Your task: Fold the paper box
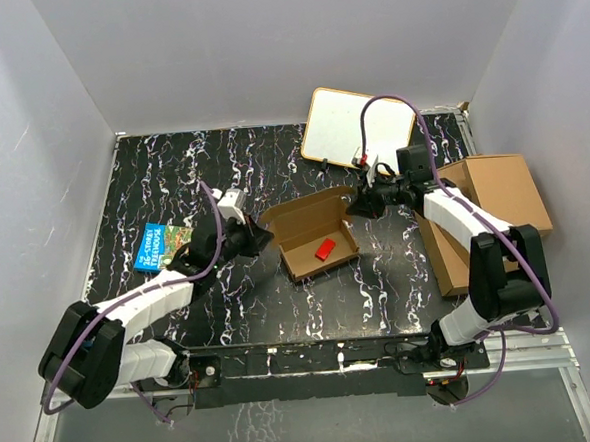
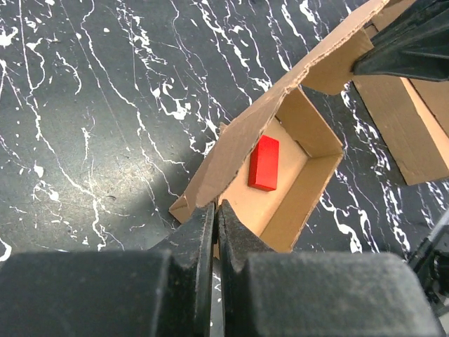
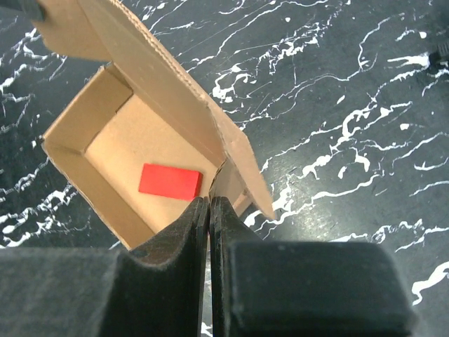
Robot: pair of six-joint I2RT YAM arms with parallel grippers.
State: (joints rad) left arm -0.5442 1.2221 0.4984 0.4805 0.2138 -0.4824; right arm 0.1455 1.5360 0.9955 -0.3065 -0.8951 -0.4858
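The paper box (image 1: 297, 217) stands open in the middle of the black marbled table, its lid flap raised along the far side. A red block (image 1: 325, 248) lies on its floor. My left gripper (image 1: 263, 238) is at the box's left corner. In the left wrist view its jaws (image 2: 216, 205) are shut, with the lid's lower edge pinched at their tips beside the red block (image 2: 264, 163). My right gripper (image 1: 354, 205) is at the box's right end. In the right wrist view it (image 3: 210, 200) is shut on the edge of the raised lid's side flap.
A white board (image 1: 357, 125) lies at the back. A pile of larger brown cardboard boxes (image 1: 495, 209) sits at the right edge, close behind my right arm. A blue picture book (image 1: 164, 244) lies left of my left arm. White walls enclose the table.
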